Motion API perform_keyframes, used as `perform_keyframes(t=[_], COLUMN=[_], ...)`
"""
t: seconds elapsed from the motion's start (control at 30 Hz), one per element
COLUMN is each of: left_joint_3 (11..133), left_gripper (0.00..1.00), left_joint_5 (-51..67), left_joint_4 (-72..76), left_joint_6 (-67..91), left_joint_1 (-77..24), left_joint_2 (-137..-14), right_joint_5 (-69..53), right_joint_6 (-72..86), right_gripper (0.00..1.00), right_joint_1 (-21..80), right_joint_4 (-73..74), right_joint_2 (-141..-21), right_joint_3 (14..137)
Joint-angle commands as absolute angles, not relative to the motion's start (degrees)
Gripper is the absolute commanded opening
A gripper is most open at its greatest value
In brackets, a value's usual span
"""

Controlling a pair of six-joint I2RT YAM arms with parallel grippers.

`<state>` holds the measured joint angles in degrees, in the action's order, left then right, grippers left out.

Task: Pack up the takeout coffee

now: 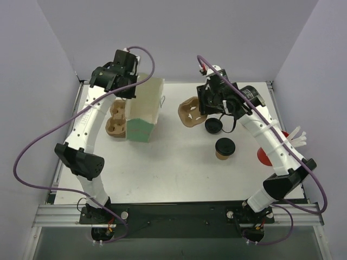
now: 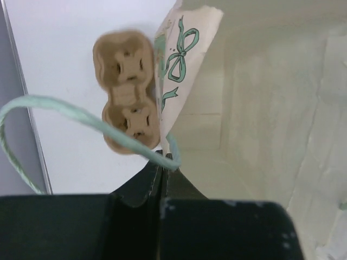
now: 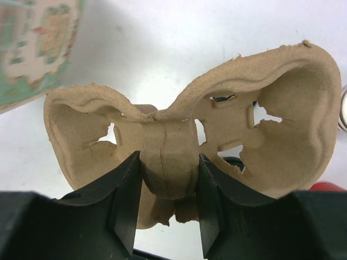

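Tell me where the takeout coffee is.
Top view: the takeout coffee stands on the table's right half, beside the right arm, with a small black round object just behind it.

takeout coffee [image 1: 224, 148] right of bag [image 1: 143, 111], well apart

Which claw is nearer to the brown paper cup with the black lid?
The right. The right claw, gripping a pulp carrier, is just beyond the cup. The left claw is far across the table, pinching the top edge of the paper bag.
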<state>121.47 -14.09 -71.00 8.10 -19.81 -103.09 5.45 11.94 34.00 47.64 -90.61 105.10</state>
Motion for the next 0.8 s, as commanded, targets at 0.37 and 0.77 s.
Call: perform_keyframes(t=[0.37,0.77], left_joint_3=[136.67,130.26], left_gripper=[0.0,0.0], left_joint_5=[-23.31,-13.27], left_joint_4=[-70.85,-66.1], left_joint_6=[0.26,-3.25], left_joint_1=[-37.27,-37.18], left_joint_2=[-111.98,-106.18], right_joint_5=[-17.75,-34.35], right_joint_6=[16.08,28.82], right_gripper=[0.33,0.33], right_joint_1=[38.41,37.09], right_joint_4=[6.19,-19.94], right_joint_2=[-65.57,-63.54], right_joint_3=[81.76,65.92])
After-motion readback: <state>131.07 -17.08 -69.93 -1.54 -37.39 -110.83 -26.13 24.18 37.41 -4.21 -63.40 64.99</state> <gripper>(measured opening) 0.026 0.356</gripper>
